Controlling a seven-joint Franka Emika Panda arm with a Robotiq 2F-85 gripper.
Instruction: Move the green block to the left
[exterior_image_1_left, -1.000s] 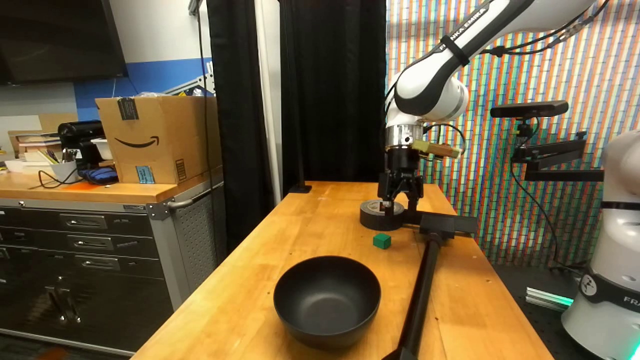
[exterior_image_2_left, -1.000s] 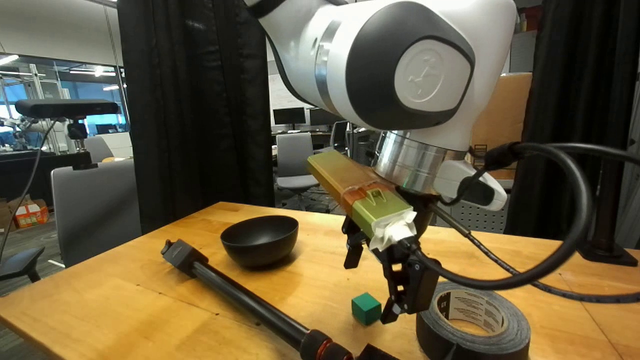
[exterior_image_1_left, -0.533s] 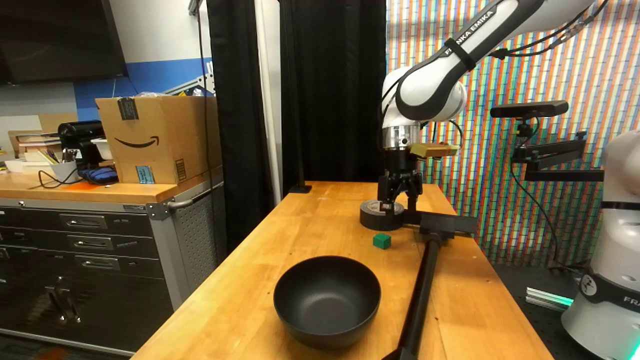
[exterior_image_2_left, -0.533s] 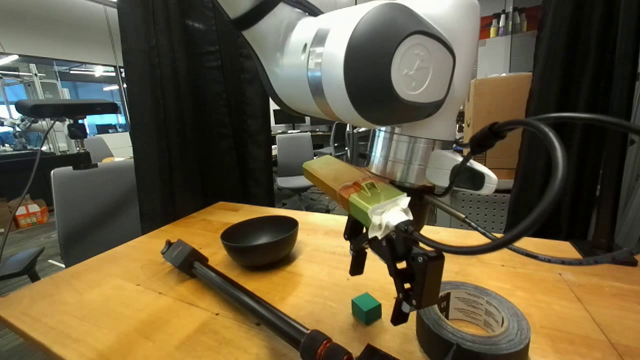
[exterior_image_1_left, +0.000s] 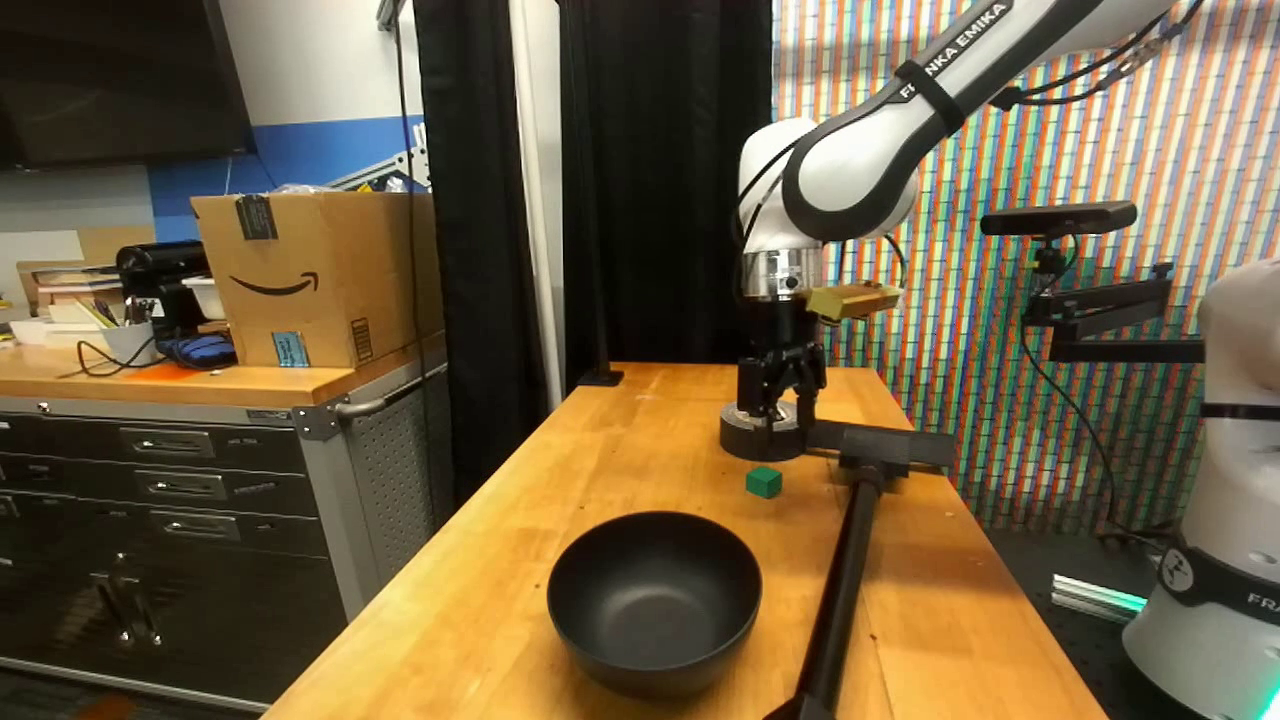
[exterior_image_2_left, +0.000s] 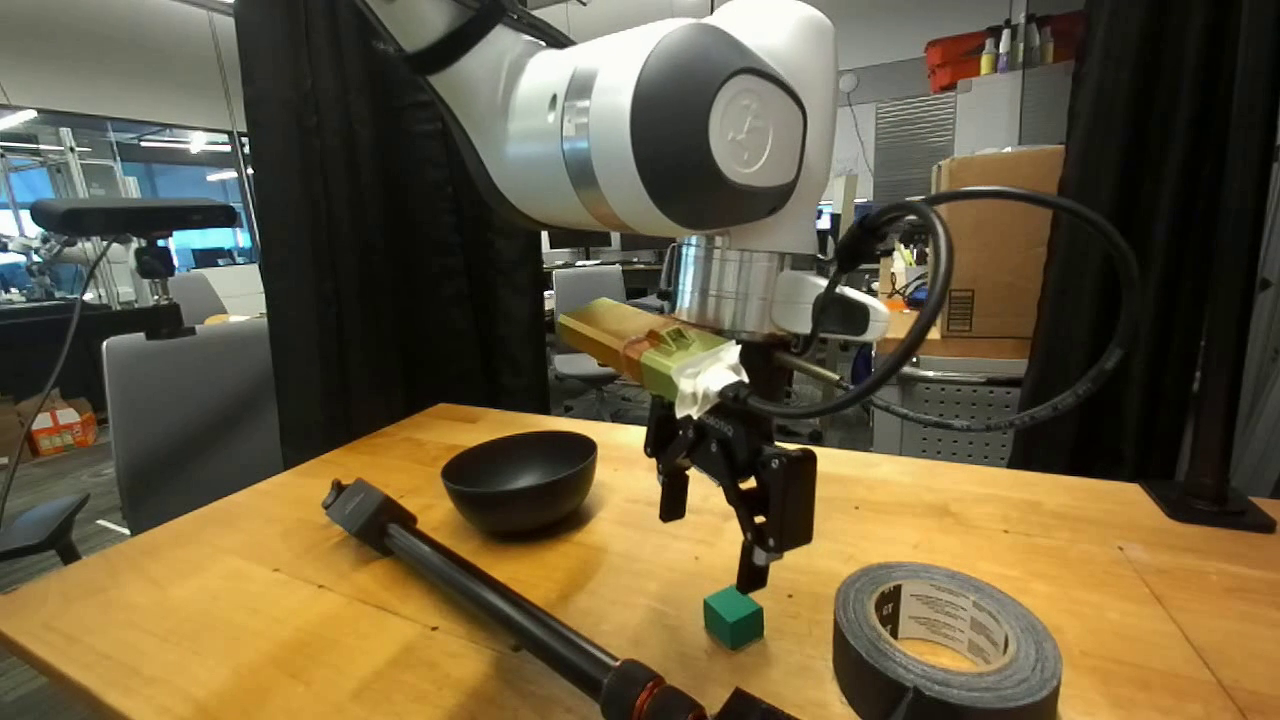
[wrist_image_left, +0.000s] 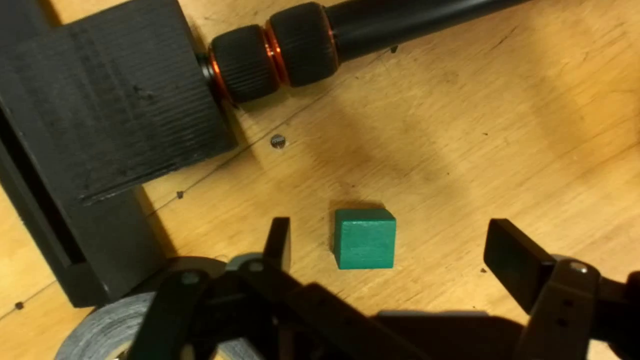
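Note:
The green block (exterior_image_1_left: 764, 482) is a small cube resting on the wooden table in both exterior views, also here (exterior_image_2_left: 733, 617). In the wrist view the green block (wrist_image_left: 366, 240) lies between the spread fingers, closer to the finger at image left, with a gap on both sides. My gripper (wrist_image_left: 392, 244) is open and empty. In the exterior views the gripper (exterior_image_2_left: 712, 548) hangs pointing down above the table, its near fingertip just above and behind the block; it also shows in front of the tape roll here (exterior_image_1_left: 785, 425). It does not touch the block.
A black bowl (exterior_image_1_left: 655, 600) stands on the table, also here (exterior_image_2_left: 520, 482). A black pole with a block-shaped end (exterior_image_1_left: 850, 580) lies beside the green block, also here (exterior_image_2_left: 500, 595). A thick roll of dark tape (exterior_image_2_left: 945, 640) lies close to the block. A cable loops from the wrist.
My open gripper has moved left in both exterior views and turned more upright, so its near fingertip stands closer to the block. The block, bowl, pole and tape have not moved.

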